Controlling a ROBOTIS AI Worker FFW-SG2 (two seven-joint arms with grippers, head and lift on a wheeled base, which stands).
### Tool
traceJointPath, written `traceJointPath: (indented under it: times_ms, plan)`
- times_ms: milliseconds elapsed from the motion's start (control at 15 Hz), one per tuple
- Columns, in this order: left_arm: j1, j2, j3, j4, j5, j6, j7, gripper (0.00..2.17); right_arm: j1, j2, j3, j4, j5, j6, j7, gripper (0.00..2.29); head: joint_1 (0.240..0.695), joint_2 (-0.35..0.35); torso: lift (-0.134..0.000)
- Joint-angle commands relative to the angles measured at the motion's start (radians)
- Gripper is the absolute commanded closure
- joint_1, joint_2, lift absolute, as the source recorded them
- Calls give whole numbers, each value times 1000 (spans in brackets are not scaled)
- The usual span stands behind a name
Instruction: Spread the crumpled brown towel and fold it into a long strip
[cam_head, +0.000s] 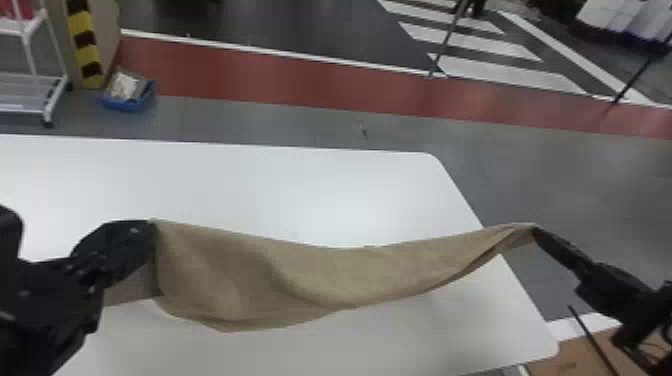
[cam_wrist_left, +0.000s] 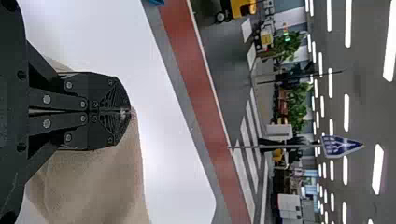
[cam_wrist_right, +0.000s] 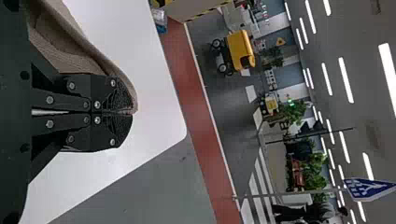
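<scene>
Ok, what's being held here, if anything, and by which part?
The brown towel, by its upper edge: the left gripper pinches it near one end, the right gripper near the other.

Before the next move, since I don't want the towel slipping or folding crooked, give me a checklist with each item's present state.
1. Left gripper shut on the towel: ok, cloth comes out from between its fingertips.
2. Right gripper shut on the other end: ok, cloth is pinched at its tips.
3. Top edge pulled straight: not ok, it sags in the middle.
4. Towel lying flat on the table: not ok, it hangs between the grippers with soft waves.
5. Lower edge lifted off the table: cannot tell.
6. Single layer of cloth throughout: cannot tell.
</scene>
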Motion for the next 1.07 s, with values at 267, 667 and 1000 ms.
traceJointPath:
  times_ms: [267, 667, 1000]
  plan:
    - [-138, -17, 5, 62, -2, 128, -41, 2013, -112, -26, 75, 44, 64, 38, -47, 1511, 695, -350, -123]
    - [-353, -149, -176, 513, -154, 119, -89, 1993, -186, -43, 253, 341, 251, -118, -106, 1511, 695, -350, -123]
    - [-434, -200, -279, 779, -183, -243, 97, 2000, -169, -59, 212, 410, 240, -155, -150, 1511, 695, -350, -123]
